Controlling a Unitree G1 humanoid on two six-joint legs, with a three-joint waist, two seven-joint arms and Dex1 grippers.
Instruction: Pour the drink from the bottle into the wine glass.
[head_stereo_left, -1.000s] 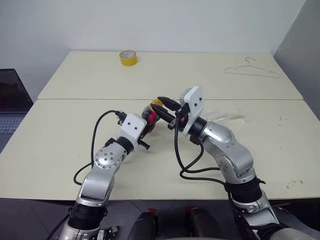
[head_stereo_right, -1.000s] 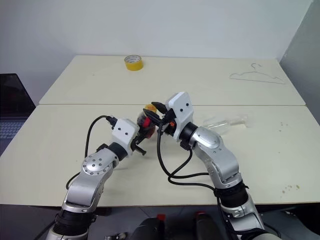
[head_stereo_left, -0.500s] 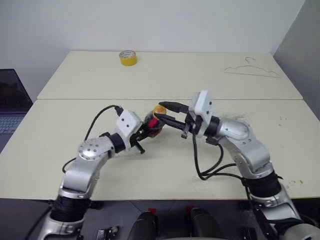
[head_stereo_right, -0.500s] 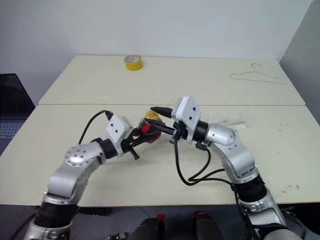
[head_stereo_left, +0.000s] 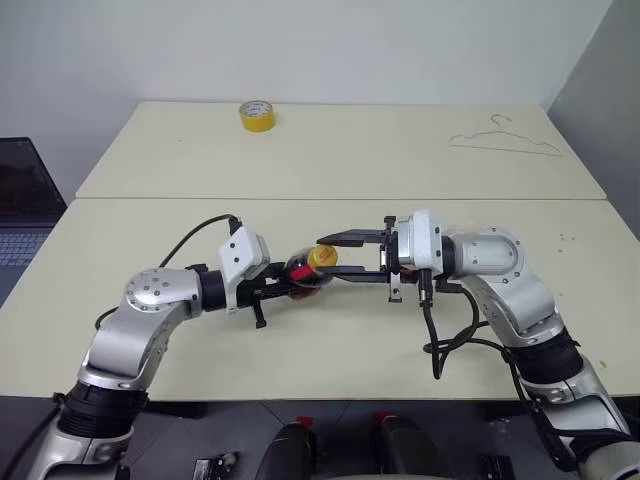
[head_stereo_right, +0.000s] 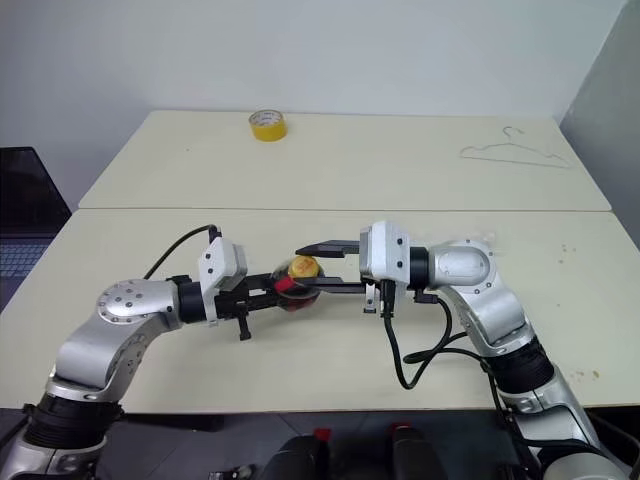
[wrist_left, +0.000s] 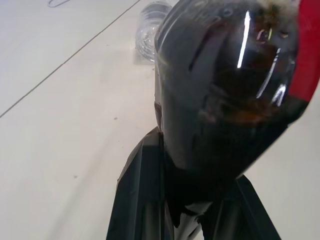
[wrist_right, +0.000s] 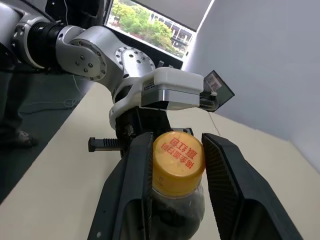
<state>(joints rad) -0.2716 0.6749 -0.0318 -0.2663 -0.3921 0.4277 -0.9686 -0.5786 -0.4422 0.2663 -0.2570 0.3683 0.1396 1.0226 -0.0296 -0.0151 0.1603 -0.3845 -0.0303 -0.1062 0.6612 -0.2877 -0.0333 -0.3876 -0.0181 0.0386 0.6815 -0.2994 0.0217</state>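
The bottle (head_stereo_left: 306, 273) is small, round and clear, and hangs tilted above the near table. It holds the dark brown drink (wrist_left: 225, 100) and has a red label. My left gripper (head_stereo_left: 288, 284) is shut on its body from the left. From the right, my right gripper (wrist_right: 177, 165) is partly open around its yellow cap (wrist_right: 178, 159), one black finger on each side. The two grippers face each other, roughly level. The wine glass (wrist_left: 149, 27) lies on its side on the table beyond the bottle, mostly behind my right arm in the eye views.
A yellow tape roll (head_stereo_left: 256, 115) sits on the far table, and a wire hanger (head_stereo_left: 505, 141) lies at that table's right end. A seam (head_stereo_left: 180, 198) separates the two tables. A laptop (head_stereo_left: 18, 205) stands off the left edge.
Both arms have swung their elbows outward, so the grippers now point at each other across the bottle. The bottle has come a little toward me, and the right fingers now flank its cap.
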